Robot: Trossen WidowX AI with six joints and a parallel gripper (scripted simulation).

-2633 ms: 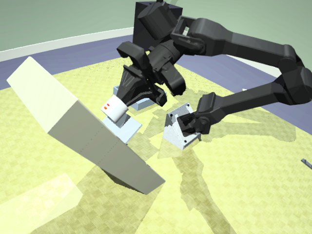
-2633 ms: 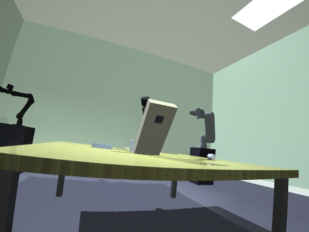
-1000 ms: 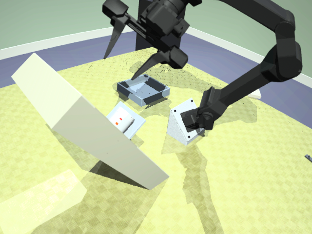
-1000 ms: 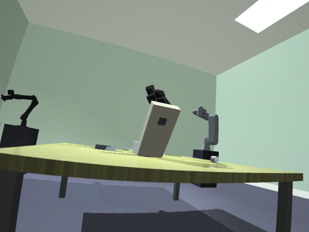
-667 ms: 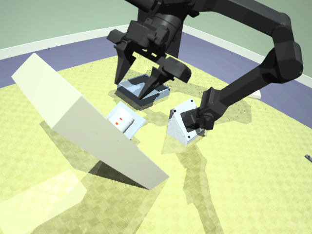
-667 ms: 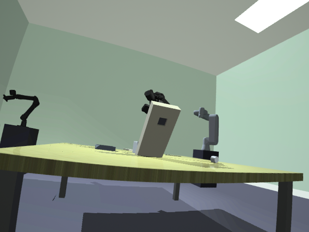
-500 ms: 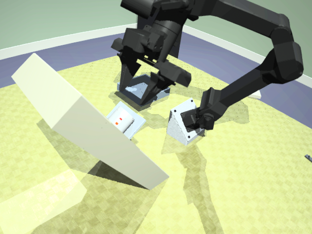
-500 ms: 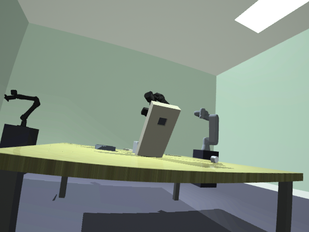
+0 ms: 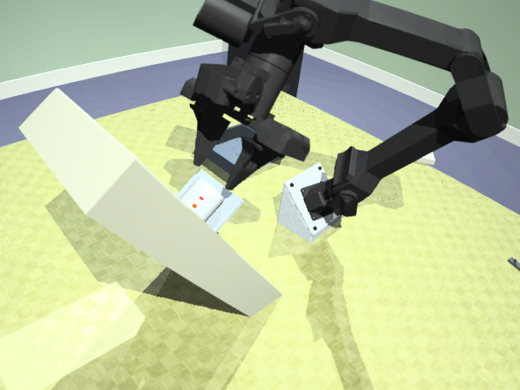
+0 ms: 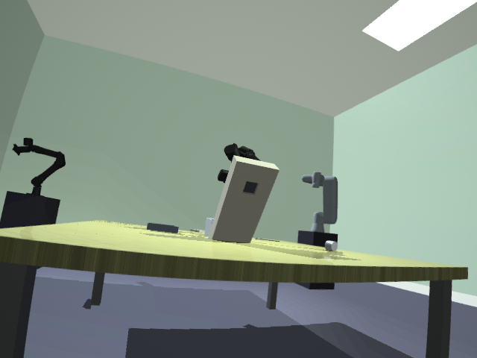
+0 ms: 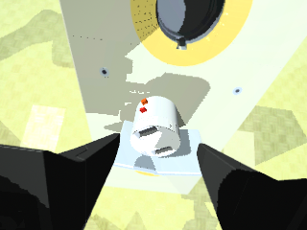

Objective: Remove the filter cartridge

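The cartridge [image 11: 155, 126] is a short white cylinder sticking out from a small pale plate [image 11: 188, 162] at the foot of the big leaning panel [image 9: 126, 197], low down near the counter [image 9: 378, 293]. In the wrist view its round end face is seen at a slant, tipped toward the bottom of the picture, showing 2 narrow dark slots side by side, with 2 small red marks on its curved side. So its long axis runs at a slant to the gripper's line of approach, out of the panel toward the arm, not across it.

The gripper [image 9: 214, 171] hangs released, fingers well parted with nothing between them. In the top view its 2 fingertips point down at the cartridge from above and behind, near it but apart from it. In the wrist view the cartridge sits between the 2 dark fingers and beyond their tips, slightly left of centre.

The tray [image 9: 235, 145] lies just behind the cartridge, mostly hidden under the gripper.

In my judgement the coming move depends on that alignment: the fingers must advance along the cartridge's axis, either into the 2 slots or around its barrel, so the line between the slots needs to match the finger spread. From these views that match looks close, but I cannot tell exactly.
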